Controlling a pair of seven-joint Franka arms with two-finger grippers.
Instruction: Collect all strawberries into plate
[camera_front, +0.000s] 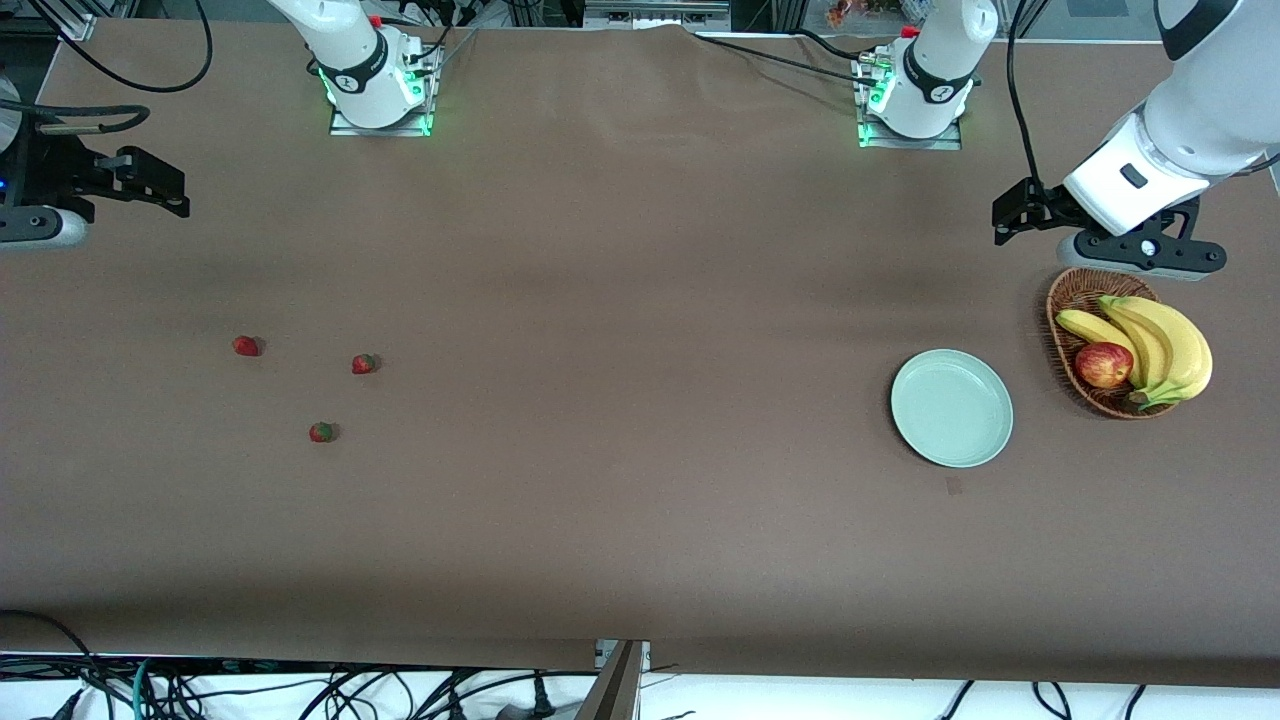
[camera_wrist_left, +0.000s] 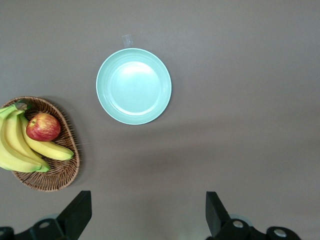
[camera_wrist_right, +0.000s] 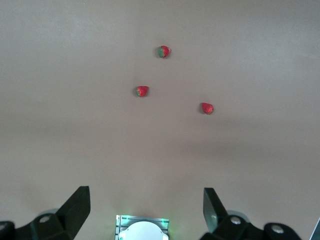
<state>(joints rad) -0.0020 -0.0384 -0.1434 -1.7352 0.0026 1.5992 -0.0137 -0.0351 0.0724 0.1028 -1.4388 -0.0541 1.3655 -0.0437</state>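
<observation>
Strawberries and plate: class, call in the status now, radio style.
Left claw open, above table by basket; right claw open, waiting at its end. Three strawberries on table, plate empty. Nothing between.

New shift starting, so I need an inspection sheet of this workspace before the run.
Surface: brown table, bare in the middle.
Job's things: three strawberries on the table at the right arm's end; plate holds nothing.
Clutter: basket with bananas and apple beside the plate.
Hands: left hand open above the basket; right hand open, waiting.
Cables: bundles along the table's edges.
Surroundings: arm bases and equipment at the far edge, metal post and white floor past the near edge.
</observation>
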